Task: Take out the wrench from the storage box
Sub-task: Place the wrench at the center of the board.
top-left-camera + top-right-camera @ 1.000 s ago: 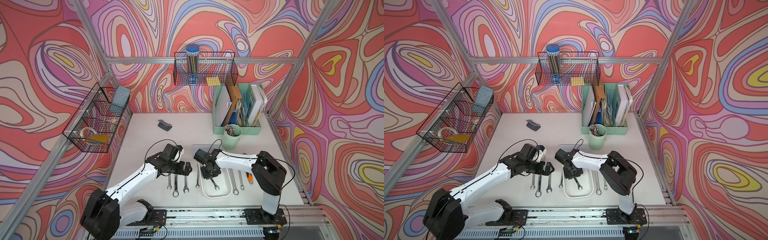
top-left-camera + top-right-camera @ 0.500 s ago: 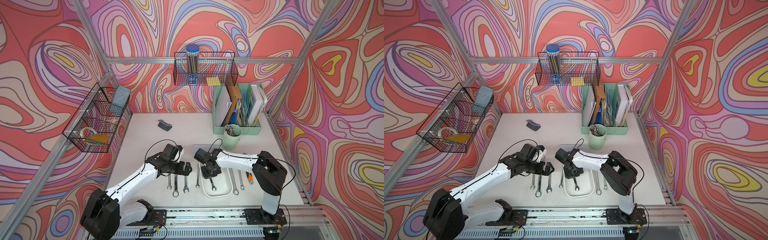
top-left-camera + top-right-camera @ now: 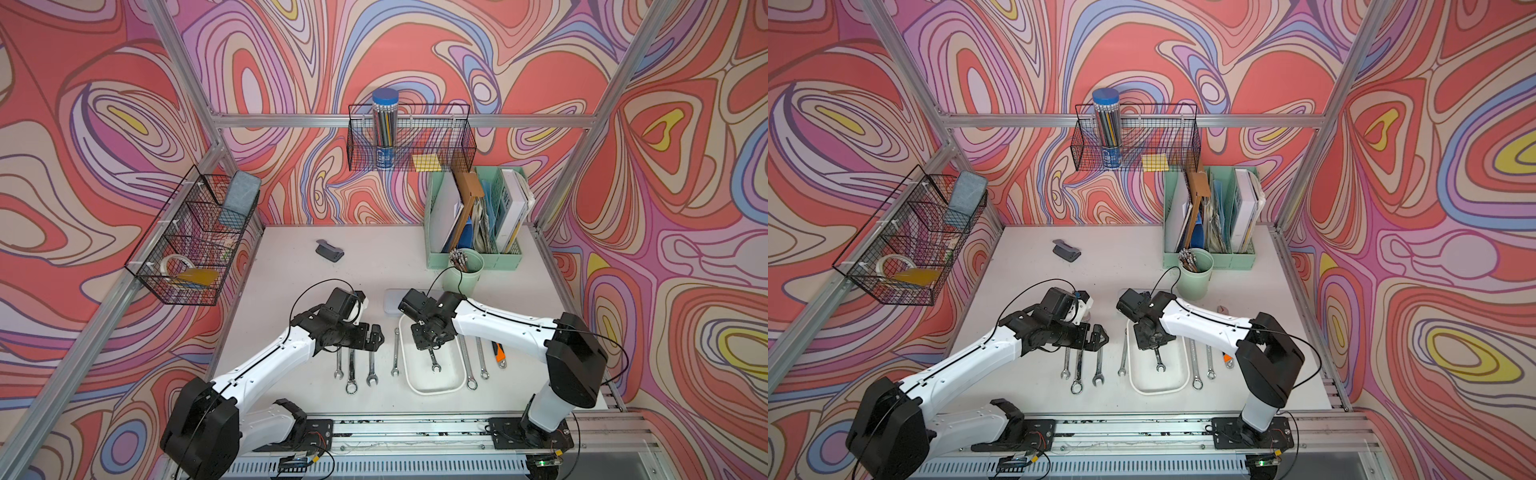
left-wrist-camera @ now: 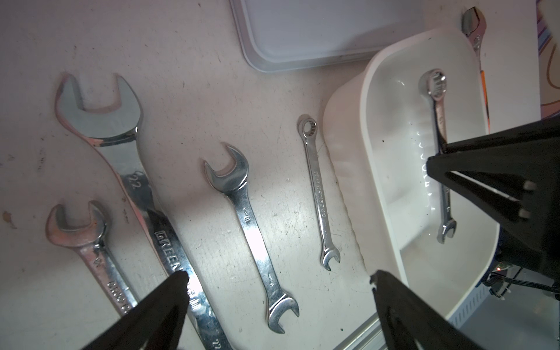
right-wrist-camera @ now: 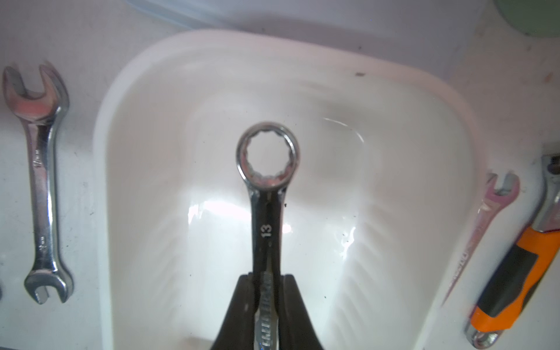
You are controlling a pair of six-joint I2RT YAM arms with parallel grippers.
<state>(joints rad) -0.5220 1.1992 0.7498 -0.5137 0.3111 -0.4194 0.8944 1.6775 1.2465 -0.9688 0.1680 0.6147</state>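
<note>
The storage box is a shallow white tray near the table's front edge, seen in both top views. One small chrome wrench marked 13 is inside it, lengthwise, with its ring end pointing away from the jaws. My right gripper is shut on the wrench's shank, over the far half of the box. The open end of the wrench sticks out toward the front. My left gripper hangs open above the loose spanners left of the box, holding nothing.
Several spanners lie in a row left of the box. Two more and an orange-handled adjustable wrench lie to its right. A flat pale case, a green cup and a mint file holder stand behind.
My right gripper's jaws have closed on the wrench in the box, and the wrench has swung from slanted to straight along the box. The left arm has not moved.
</note>
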